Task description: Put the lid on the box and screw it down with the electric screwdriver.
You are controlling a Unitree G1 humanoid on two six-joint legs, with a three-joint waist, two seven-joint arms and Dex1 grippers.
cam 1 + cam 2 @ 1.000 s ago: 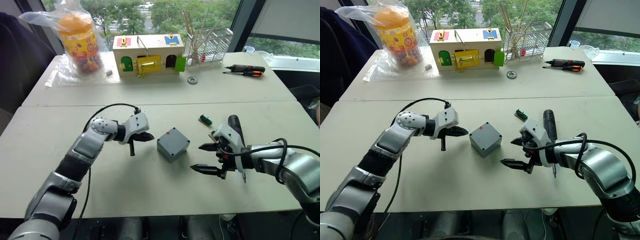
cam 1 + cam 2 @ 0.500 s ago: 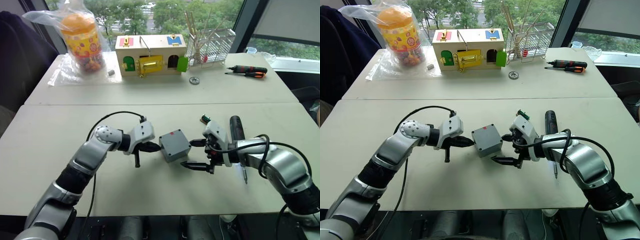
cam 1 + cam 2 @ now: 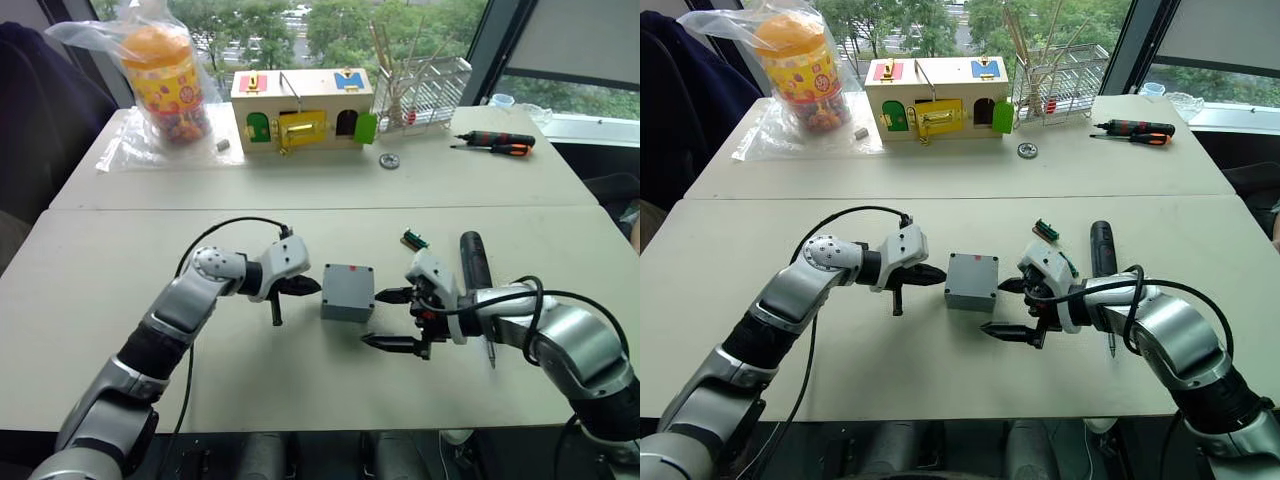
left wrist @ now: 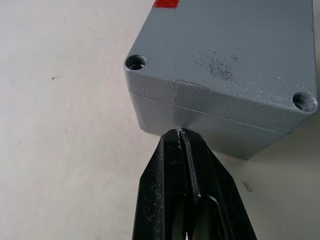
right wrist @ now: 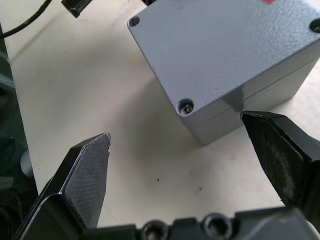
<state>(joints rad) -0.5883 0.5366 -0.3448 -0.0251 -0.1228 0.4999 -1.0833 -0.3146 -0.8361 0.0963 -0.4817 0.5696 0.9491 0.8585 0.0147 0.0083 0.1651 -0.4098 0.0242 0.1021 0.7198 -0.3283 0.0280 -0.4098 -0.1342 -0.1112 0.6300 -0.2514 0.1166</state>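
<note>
Now we see the box (image 3: 348, 291), lid (image 4: 235, 55) on, mid-table between our closed left gripper (image 3: 308, 287), touching its side, and our wide-open, empty right gripper (image 3: 390, 320); the electric screwdriver (image 3: 472, 260) lies beyond the right arm.

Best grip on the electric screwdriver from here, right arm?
Probably the thick black barrel of the electric screwdriver, taken from above with the fingers across its width. It lies flat on the table, bit toward the robot, beside the open right gripper. The barrel is round and wide; the thin bit end offers little hold.
</note>
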